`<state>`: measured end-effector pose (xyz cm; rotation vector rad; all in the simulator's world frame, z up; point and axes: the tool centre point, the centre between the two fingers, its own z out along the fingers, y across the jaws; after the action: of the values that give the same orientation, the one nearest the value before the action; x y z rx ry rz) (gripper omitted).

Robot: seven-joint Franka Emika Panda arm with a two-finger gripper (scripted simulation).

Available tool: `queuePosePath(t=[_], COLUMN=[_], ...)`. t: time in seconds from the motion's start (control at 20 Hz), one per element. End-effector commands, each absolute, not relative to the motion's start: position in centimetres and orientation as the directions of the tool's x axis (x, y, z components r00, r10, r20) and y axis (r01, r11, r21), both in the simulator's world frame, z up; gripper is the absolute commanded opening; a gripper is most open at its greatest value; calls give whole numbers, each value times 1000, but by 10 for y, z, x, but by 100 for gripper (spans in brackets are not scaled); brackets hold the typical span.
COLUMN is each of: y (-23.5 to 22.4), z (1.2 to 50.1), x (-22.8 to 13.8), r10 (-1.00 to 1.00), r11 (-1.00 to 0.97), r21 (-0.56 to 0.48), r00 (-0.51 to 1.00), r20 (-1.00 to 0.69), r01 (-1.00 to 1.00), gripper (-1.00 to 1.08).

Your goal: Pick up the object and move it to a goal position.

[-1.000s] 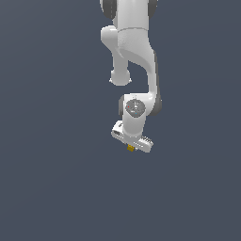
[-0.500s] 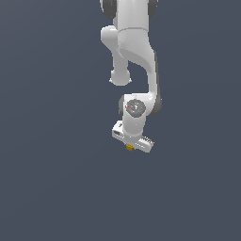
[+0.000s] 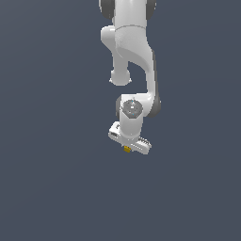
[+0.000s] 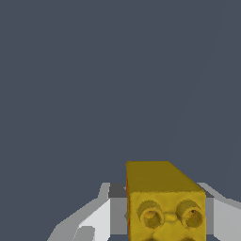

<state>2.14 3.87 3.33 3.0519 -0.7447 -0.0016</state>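
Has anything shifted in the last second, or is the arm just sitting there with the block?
The arm has shifted slightly. The gripper sits slightly further left in the exterior view than a second ago, and the yellow-orange cube still shows just under it, between the white fingers in the wrist view.

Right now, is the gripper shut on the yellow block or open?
Shut on it: in the wrist view the yellow block sits between the gripper fingers, pressed on both sides.

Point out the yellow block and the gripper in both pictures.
yellow block (image 4: 162, 207): wrist view, on its front face just above the two round studs.
yellow block (image 3: 127, 149): exterior view, the small visible part under the gripper.
gripper (image 3: 130, 145): exterior view, between its fingertips.
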Motion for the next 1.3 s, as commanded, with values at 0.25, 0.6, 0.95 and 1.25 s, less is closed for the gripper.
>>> queuePosePath(t=[0.25,0.6,0.95,1.25], y=[11,-19,-37,-44], z=[58,84,100,106], x=[52,87,109,118], r10=[-461,-461,-461,-461], r11=[-887,-887,-887,-887], r21=[0,0,0,0], r00=[887,887,887,887], r20=[0,0,0,0], r01=[-461,-461,-461,-461], gripper=[-100,-100,-100,-100])
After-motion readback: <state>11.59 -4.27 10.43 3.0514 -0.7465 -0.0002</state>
